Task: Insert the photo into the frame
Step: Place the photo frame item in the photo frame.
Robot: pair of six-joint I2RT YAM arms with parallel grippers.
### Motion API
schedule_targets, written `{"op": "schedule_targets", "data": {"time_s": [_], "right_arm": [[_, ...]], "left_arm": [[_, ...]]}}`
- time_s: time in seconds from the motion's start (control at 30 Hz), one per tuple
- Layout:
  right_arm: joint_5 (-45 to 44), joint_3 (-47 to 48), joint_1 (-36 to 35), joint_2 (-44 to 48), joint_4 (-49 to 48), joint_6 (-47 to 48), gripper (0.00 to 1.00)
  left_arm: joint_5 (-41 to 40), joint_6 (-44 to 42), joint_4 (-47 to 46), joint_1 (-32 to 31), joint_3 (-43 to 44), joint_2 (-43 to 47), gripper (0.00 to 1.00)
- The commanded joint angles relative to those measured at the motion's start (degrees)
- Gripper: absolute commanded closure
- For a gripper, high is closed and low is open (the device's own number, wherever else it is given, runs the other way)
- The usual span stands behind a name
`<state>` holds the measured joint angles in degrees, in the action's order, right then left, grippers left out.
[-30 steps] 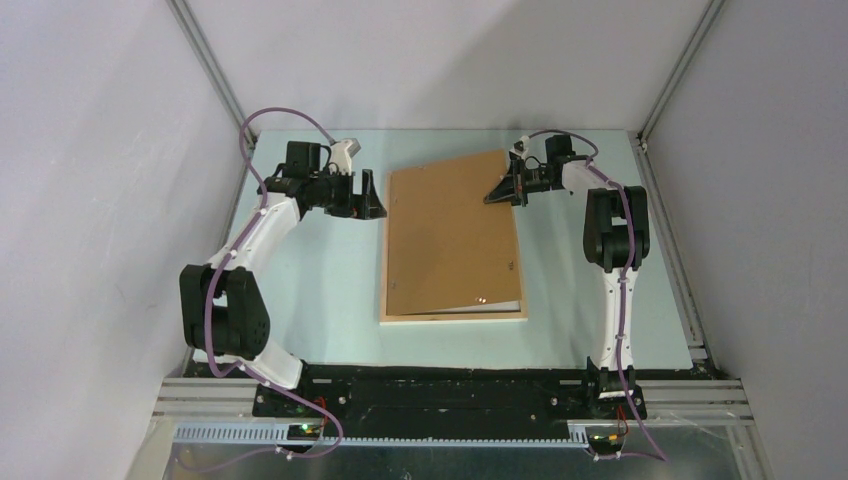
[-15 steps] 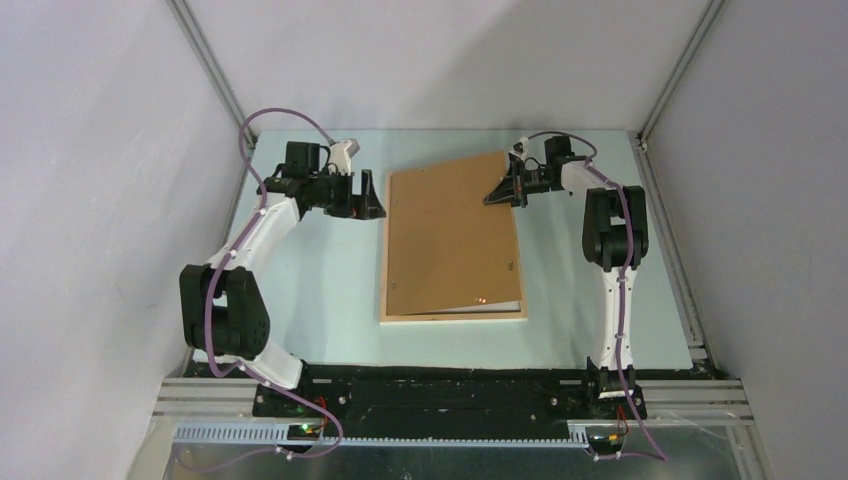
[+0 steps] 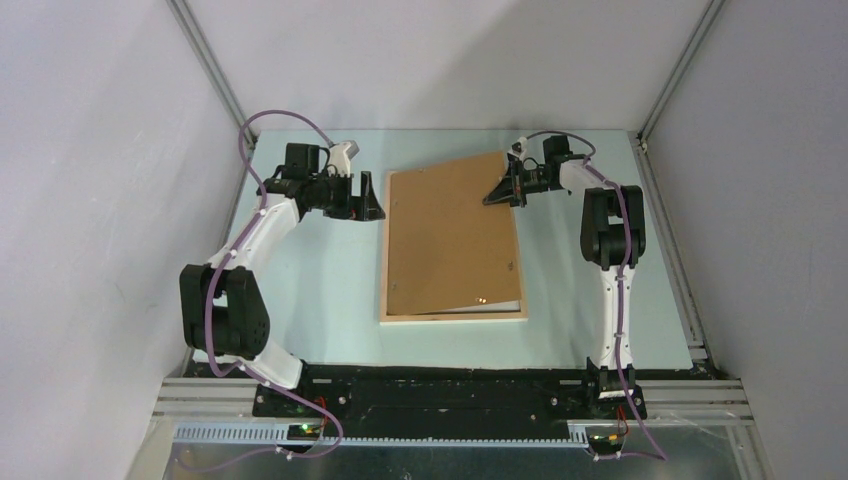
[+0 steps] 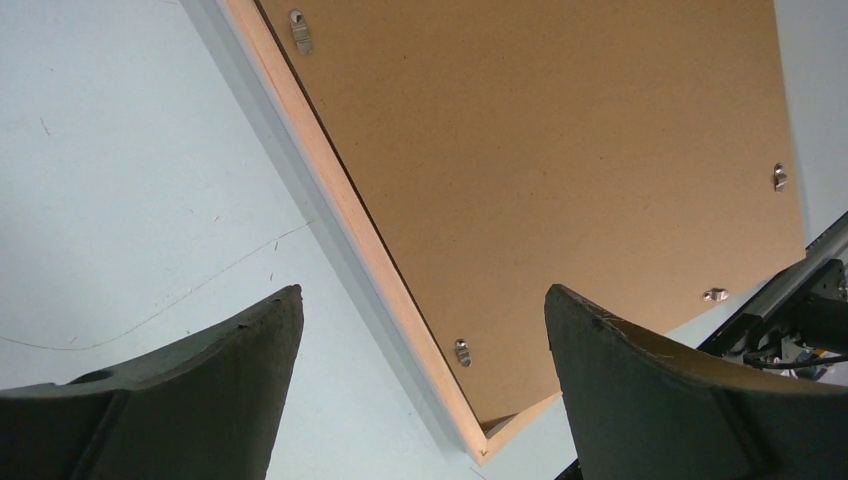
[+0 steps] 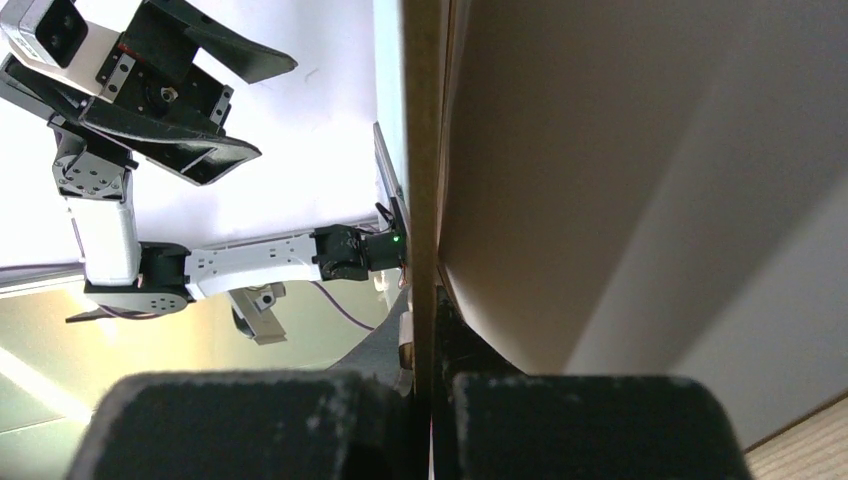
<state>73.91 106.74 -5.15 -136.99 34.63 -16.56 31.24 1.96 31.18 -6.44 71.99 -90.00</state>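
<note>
Pale blue-green table [image 3: 320, 290] under grey walls, and I'm looking at the frame [image 3: 452, 317] lying back-up between my two grippers. Its rails show as bare pale wood, a narrow band along the left, near and part of the right side. A plain brown backing board [image 3: 450, 230] sits skewed over it. Small metal tabs [image 4: 462, 351] dot the edge.

Right gripper [image 3: 495, 194] is clamped tight on the board's far right corner. On the right wrist camera the board runs edge-on straight up from between the fingers [image 5: 425, 385]. That corner stands off the frame and the board slopes down away from the gripper toward the near rail.

Left gripper [image 3: 372, 196] is spread wide and holds nothing. It hangs just off the frame's far left corner, not touching. On the left wrist camera the frame rail [image 4: 340, 200] runs diagonally out ahead of the two dark fingers [image 4: 420, 300].

The photo I can't make out. The board covers the opening. Only a thin whitish strip [image 3: 495, 306] shows at the near rail, well away from the right gripper, and I can't tell what it is. Beyond the right fingers the brown surface is blurred.
</note>
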Motion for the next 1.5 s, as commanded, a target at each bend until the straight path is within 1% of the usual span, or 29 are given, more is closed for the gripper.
{"op": "schedule_targets", "data": {"time_s": [0.0,1.47], "right_arm": [[3.96,2.28,-0.36,0.04,1.74,-0.1,1.0],[1.56,4.66,-0.92,-3.37,3.39,1.69,1.0]], "left_arm": [[0.75,-0.68,-0.69,0.64,-0.02,2.5,0.05],[1.46,-0.39,-0.7,1.56,-0.28,1.92,0.05]]}}
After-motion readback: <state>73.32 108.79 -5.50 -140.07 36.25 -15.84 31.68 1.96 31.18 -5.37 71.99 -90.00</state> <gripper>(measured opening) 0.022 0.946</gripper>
